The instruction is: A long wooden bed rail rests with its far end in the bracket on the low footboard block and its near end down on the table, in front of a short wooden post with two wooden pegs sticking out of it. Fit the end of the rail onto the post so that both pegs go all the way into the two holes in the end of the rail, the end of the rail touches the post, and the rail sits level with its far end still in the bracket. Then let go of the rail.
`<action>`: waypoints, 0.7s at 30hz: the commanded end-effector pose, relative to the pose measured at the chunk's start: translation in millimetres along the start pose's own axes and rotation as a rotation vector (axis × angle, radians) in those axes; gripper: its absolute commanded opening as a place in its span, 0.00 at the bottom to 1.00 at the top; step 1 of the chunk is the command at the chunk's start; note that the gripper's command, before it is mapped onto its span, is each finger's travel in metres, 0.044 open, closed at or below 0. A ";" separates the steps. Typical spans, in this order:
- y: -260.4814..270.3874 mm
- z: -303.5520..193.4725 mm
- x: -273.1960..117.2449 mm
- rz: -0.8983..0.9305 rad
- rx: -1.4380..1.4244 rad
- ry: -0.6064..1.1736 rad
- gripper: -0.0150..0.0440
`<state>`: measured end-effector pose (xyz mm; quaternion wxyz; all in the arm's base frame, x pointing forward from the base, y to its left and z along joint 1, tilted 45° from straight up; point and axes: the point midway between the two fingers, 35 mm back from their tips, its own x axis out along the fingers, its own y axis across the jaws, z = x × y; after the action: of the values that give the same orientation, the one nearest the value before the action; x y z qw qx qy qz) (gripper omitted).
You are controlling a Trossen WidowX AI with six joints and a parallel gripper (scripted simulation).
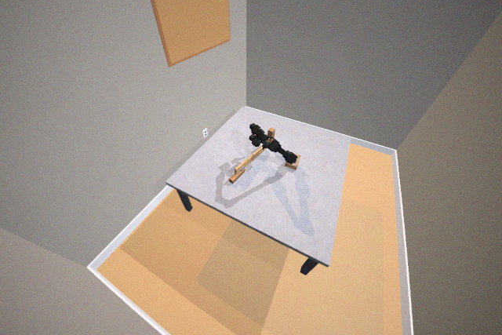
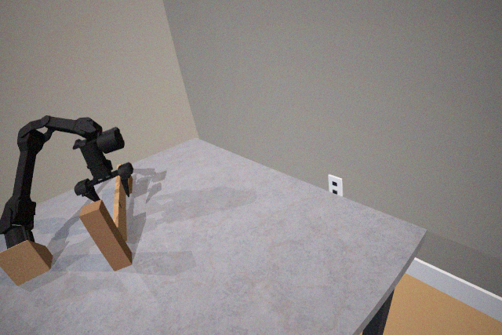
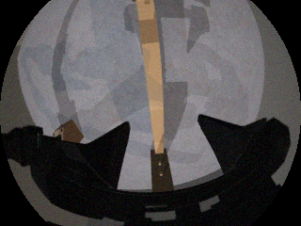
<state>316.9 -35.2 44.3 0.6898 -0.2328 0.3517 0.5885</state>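
Rail (image 1: pixel 249 158) (image 2: pixel 120 209) (image 3: pixel 152 75) ungrasped: near end low before post (image 1: pixel 271 132) (image 2: pixel 106 235) (image 3: pixel 158 181), pegs (image 3: pixel 160 169) bare. Gripper (image 2: pixel 114 198) (image 3: pixel 164 119) above it, jaws wide apart, empty. Lifting, fitting, release remain (nothing joined, I judge).

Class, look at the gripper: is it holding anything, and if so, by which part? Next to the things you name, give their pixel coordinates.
Nothing is held. The gripper (image 2: pixel 113 197) (image 3: pixel 164 120) is open above the rail (image 2: pixel 120 209) (image 3: pixel 153 75), its fingers apart on either side.
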 end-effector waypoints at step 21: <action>6.5 1.0 23.3 0.030 -0.002 -0.063 1.00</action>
<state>312.5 -23.1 31.6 0.6909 -0.2132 0.3332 0.6051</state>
